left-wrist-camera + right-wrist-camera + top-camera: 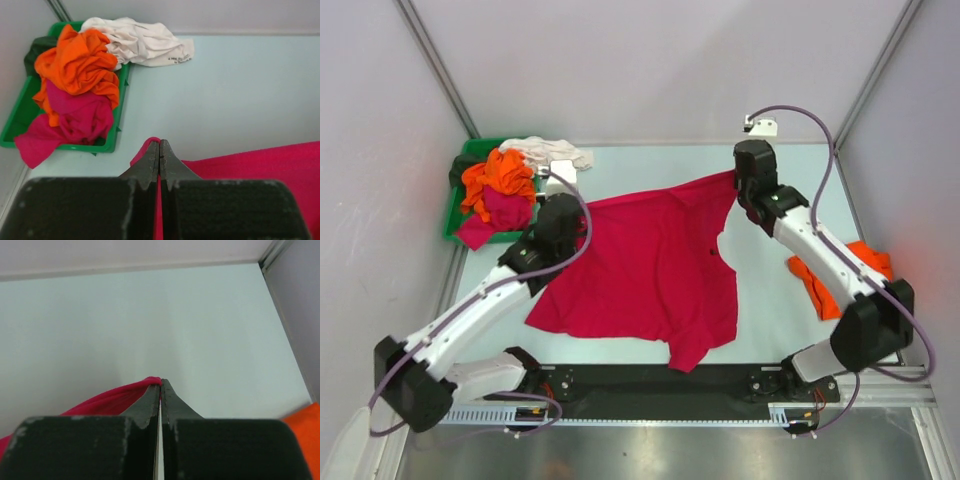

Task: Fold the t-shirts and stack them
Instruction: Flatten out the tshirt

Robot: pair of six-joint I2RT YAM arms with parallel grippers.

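A large crimson-red t-shirt [645, 265] hangs from both my grippers over the middle of the table. My left gripper [563, 212] is shut on its far left edge; the wrist view shows the red cloth [280, 165] pinched between the closed fingertips [159, 150]. My right gripper [748, 183] is shut on its far right corner; red cloth [107, 399] bunches at the closed tips [161, 385]. An orange t-shirt [492, 180], a magenta one [500, 212] and a dark one [458, 172] are heaped in the green bin [455, 215]. A white one [552, 152] hangs over the bin's far edge. Another orange t-shirt [835, 275] lies at the right, under my right arm.
The green bin [20, 107] stands in the far left corner against the side wall. White enclosure walls and metal posts surround the table. A black rail [660, 385] runs along the near edge between the arm bases.
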